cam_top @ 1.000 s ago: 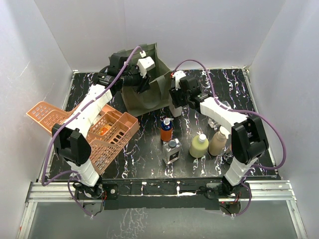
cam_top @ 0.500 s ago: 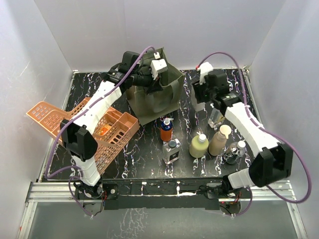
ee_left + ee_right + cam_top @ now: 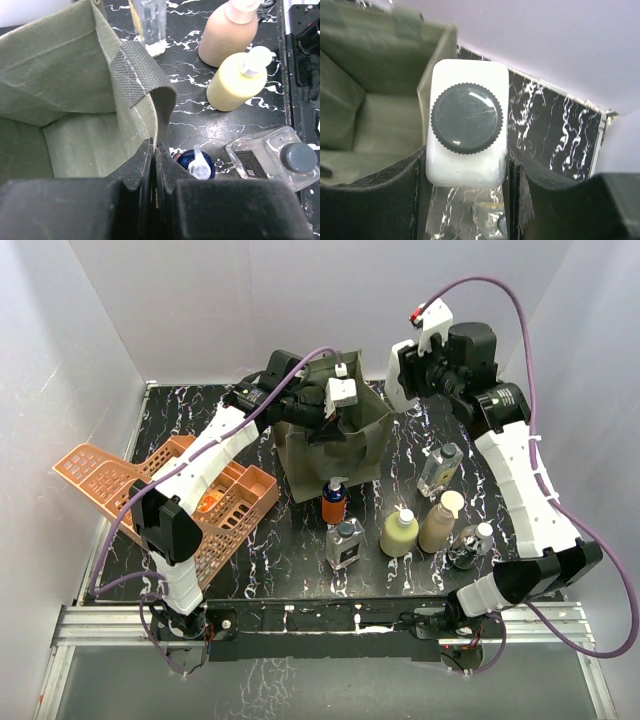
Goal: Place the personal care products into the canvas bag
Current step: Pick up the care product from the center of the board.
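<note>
Top external view: canvas bag (image 3: 345, 455) stands upright and open-mouthed at the far centre of the black marbled table (image 3: 285, 575). On its near wall the left gripper (image 3: 154, 150) is closed tight at the rim, fabric pinched between the fingers, just beside a strap handle (image 3: 135, 70).

The right gripper (image 3: 466, 170) is raised off the table by the bag's far-right corner, jaws roughly half spread and clamped on the white bottle (image 3: 466, 122). Its black ribbed cap faces the wrist camera. Right wrist view shows this bottle overlapping the bag's right rim; over the opening or outside it, cannot tell.

Six other products stand upright on the table:
- orange bottle with blue top (image 3: 334, 502), just in front of the bag
- square clear bottle (image 3: 345, 545), nearer the arm bases
- yellow-green pump bottle (image 3: 399, 532) and tan bottle (image 3: 438, 523), side by side
- clear bottle with black cap (image 3: 440, 470), right of the bag
- dark round bottle (image 3: 468, 548), near the right arm

Orange lattice baskets (image 3: 215, 510) lie left of the bag, under the left arm.
</note>
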Available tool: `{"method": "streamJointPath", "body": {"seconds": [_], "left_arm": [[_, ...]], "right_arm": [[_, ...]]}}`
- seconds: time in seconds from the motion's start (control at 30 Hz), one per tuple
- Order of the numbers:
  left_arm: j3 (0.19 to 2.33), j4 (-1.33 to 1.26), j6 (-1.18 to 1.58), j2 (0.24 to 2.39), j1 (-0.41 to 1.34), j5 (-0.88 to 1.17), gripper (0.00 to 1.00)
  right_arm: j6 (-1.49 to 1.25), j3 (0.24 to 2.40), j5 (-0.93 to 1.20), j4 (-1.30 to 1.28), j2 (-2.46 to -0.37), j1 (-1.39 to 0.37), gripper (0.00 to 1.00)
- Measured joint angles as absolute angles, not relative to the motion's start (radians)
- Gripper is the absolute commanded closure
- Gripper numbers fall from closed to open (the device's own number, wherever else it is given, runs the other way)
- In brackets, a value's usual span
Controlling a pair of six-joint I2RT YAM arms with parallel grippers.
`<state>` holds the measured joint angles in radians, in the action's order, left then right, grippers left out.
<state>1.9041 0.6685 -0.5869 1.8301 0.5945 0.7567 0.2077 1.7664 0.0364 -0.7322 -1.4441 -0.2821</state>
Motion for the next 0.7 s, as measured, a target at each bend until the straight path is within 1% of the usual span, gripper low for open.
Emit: {"method": "streamJointPath", "body": {"seconds": [0.07, 0.13, 0.2, 0.33, 0.4, 0.47, 0.5, 0.57, 0.7], "left_arm": [[1.913, 0.676, -0.595, 1.831, 0.599, 0.775, 0.91], [1.916, 0.682, -0.601, 1.831, 0.601, 0.787, 0.79], [1.916, 0.683, -0.601, 1.831, 0.601, 0.796, 0.70], [1.915, 0.677, -0.581, 1.831, 0.601, 0.798, 0.46], [1.913, 0.659, -0.556, 1.831, 0.601, 0.790, 0.28], [1.913, 0.644, -0.537, 1.831, 0.601, 0.769, 0.17], [1.913, 0.639, -0.527, 1.831, 0.601, 0.756, 0.14], [1.915, 0.635, -0.509, 1.831, 0.601, 0.725, 0.11], [1.940, 0.644, -0.487, 1.829, 0.601, 0.666, 0.10]], "right_arm": [[0.208, 1.851, 0.052, -0.750, -1.477, -0.286, 0.92], [0.208, 1.914, 0.056, -0.761, -1.504, -0.291, 0.92], [0.210, 1.987, 0.054, -0.788, -1.534, -0.304, 0.92], [0.219, 2.103, 0.035, -0.828, -1.588, -0.361, 0.92], [0.226, 2.160, 0.025, -0.843, -1.615, -0.408, 0.92], [0.228, 2.204, 0.028, -0.849, -1.636, -0.445, 0.92], [0.227, 2.222, 0.033, -0.852, -1.644, -0.463, 0.92], [0.224, 2.254, 0.047, -0.863, -1.658, -0.488, 0.92], [0.207, 2.276, 0.063, -0.864, -1.670, -0.510, 0.92]]}}
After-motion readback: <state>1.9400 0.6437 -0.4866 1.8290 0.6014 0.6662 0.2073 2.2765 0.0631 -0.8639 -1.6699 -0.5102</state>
